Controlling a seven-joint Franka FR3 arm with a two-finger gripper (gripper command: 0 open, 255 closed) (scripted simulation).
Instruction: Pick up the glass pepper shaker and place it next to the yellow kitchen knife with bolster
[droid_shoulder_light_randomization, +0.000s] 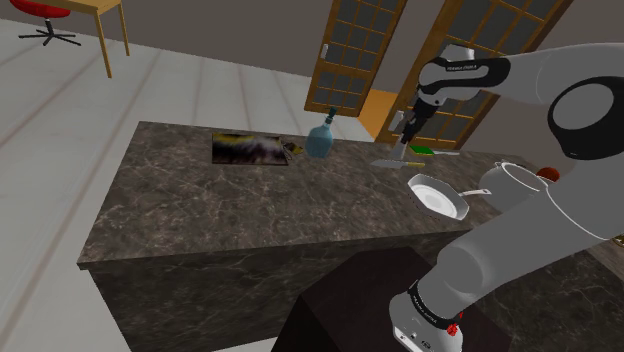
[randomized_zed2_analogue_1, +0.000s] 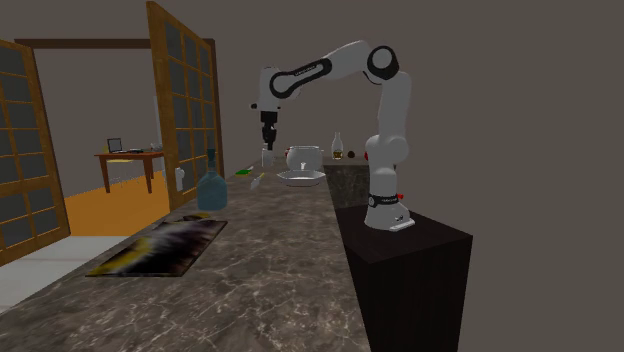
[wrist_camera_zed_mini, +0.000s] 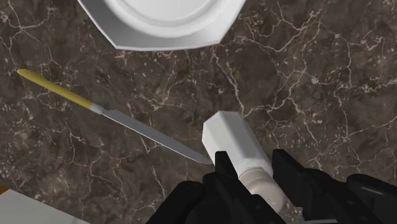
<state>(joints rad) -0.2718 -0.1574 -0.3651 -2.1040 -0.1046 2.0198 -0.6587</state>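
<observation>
The pepper shaker (wrist_camera_zed_mini: 232, 137), a white faceted body with a paler cap end, is clasped between my black gripper's (wrist_camera_zed_mini: 252, 167) two fingers. Its base points at the dark marble counter (wrist_camera_zed_mini: 331, 76). Right beside it lies the knife (wrist_camera_zed_mini: 108, 113), with a yellow handle and a silver blade whose tip reaches the shaker's base. In the shoulder view my gripper (droid_shoulder_light_randomization: 404, 138) hangs over the counter's far right part with the shaker (droid_shoulder_light_randomization: 399, 156) under it, next to the knife (droid_shoulder_light_randomization: 385, 163). I cannot tell whether the shaker touches the counter. The second exterior view shows the gripper (randomized_zed2_analogue_1: 267, 138) pointing straight down.
A white pan (droid_shoulder_light_randomization: 438, 195) and a pot (droid_shoulder_light_randomization: 510, 178) stand close by, towards the stand. A blue bottle (droid_shoulder_light_randomization: 320, 140) and a dark mat (droid_shoulder_light_randomization: 248, 148) sit further along the counter. Something green (droid_shoulder_light_randomization: 425, 151) lies behind the gripper. Wooden glazed doors (droid_shoulder_light_randomization: 355, 50) stand beyond.
</observation>
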